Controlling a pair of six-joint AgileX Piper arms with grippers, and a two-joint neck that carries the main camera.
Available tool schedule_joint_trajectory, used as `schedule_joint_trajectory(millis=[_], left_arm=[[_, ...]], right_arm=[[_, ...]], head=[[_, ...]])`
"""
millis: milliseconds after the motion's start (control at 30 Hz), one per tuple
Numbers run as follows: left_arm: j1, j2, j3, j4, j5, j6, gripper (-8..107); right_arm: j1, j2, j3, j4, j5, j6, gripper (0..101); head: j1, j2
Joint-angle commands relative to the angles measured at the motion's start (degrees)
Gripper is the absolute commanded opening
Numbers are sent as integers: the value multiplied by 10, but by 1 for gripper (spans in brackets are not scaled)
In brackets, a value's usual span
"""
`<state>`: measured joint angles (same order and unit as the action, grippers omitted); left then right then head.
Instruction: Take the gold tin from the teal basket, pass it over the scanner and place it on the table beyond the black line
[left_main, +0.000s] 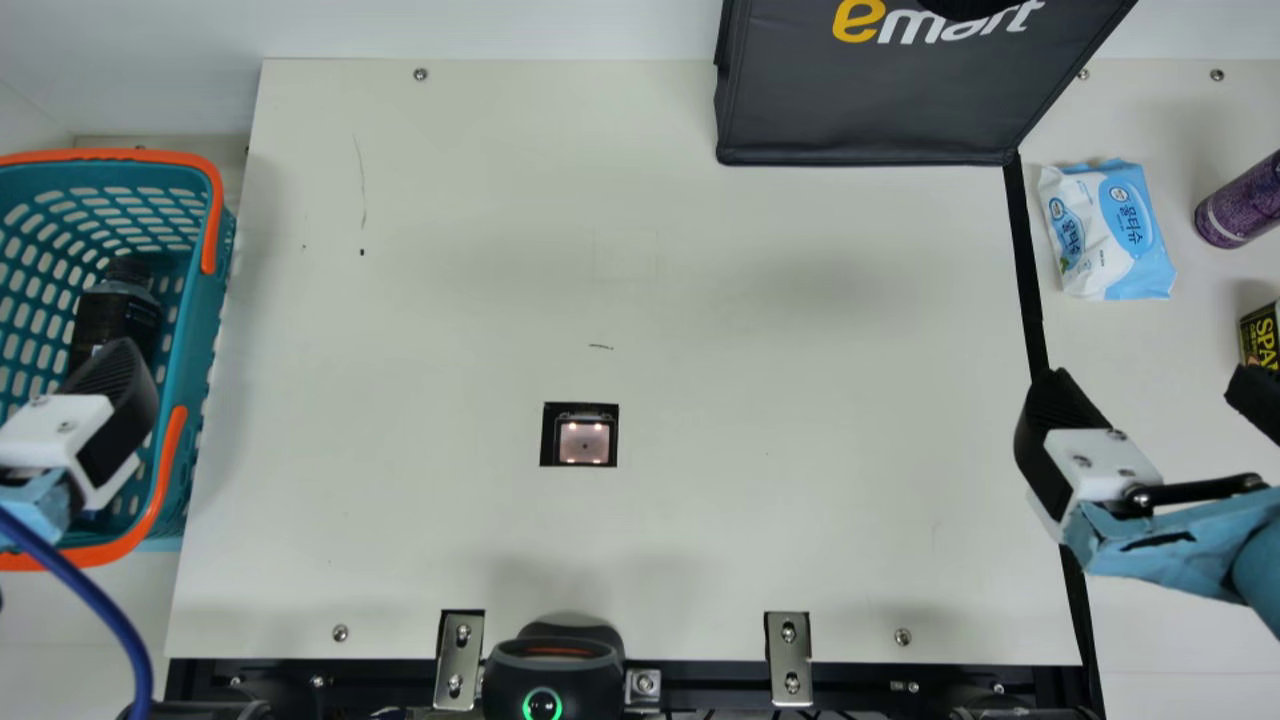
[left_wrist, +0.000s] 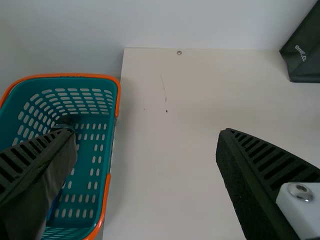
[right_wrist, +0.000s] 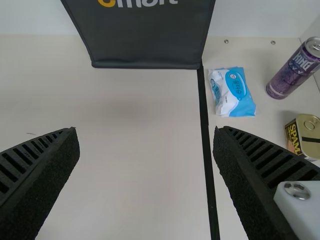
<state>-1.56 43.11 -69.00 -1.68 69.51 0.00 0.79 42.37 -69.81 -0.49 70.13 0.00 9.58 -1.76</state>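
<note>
My left gripper (left_main: 75, 430) is over the near part of the teal basket (left_main: 208, 330); in the left wrist view the gripper (left_wrist: 145, 136) is open, its fingers wide apart. At the right, my right gripper (left_main: 1150, 392) is near the black line (left_main: 1028, 260); the right wrist view shows this gripper (right_wrist: 146, 132) open with nothing held. A gold-topped tin (right_wrist: 304, 135) stands on the table past the line, and its side (left_main: 1260, 338) appears at the main view's right edge. The scanner window (left_main: 584, 443) is set in the tabletop between the arms.
A dark bottle (left_main: 118, 310) lies in the basket. Beyond the black line are a wipes pack (left_main: 1110, 230) and a purple can (left_main: 1240, 203). The dark bag (left_main: 880, 100) stands at the back, and a black device (left_main: 553, 680) sits at the near edge.
</note>
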Motion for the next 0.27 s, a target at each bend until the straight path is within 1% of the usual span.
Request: schedule_joint_trajectory(millis=[0, 233], left_arm=[[0, 0, 0, 0, 0, 0, 90], [0, 0, 0, 0, 0, 0, 90]], right_arm=[[0, 0, 0, 0, 0, 0, 95], [0, 0, 0, 0, -1, 0, 95]], head=[[-17, 2], [-17, 2]])
